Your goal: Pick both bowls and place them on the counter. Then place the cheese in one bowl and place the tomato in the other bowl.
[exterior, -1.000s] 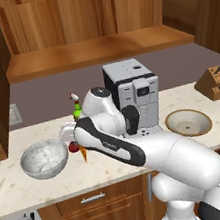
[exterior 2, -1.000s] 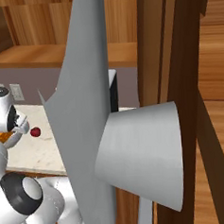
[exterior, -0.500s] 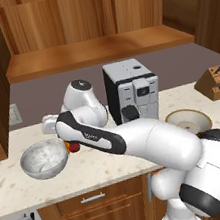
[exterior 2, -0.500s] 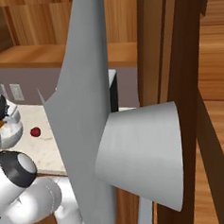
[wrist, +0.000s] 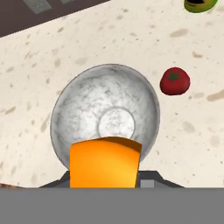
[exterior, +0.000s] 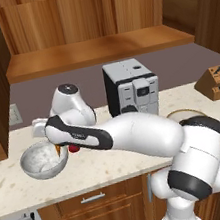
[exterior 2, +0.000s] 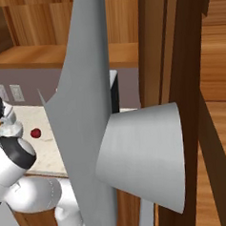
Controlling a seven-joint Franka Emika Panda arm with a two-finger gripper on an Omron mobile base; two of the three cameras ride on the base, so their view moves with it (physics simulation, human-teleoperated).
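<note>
The grey-white marbled bowl (exterior: 42, 162) (wrist: 105, 117) stands on the speckled counter (exterior: 106, 166) at the left. My gripper (exterior: 58, 148) (wrist: 105, 178) hangs just above its right rim, shut on the orange cheese (exterior: 62, 150) (wrist: 105, 162), which sits over the bowl's near edge in the hand view. The small red tomato (exterior: 74, 149) (wrist: 175, 81) (exterior 2: 36, 133) lies on the counter just right of that bowl. Behind my arm, the beige-tan bowl (exterior: 186, 115) rests on the counter at the right, partly hidden.
A coffee machine (exterior: 131, 85) stands at the back middle and a knife block (exterior: 216, 82) at the far right. A green object (wrist: 199, 4) lies beyond the tomato. A brown wooden shelf (exterior: 97, 51) runs above the counter. A large grey shape (exterior 2: 102, 135) blocks the right base view.
My arm has swung left with the cheese in its grip, from beside the coffee machine to over the marbled bowl's rim. The bowls and tomato have not moved.
</note>
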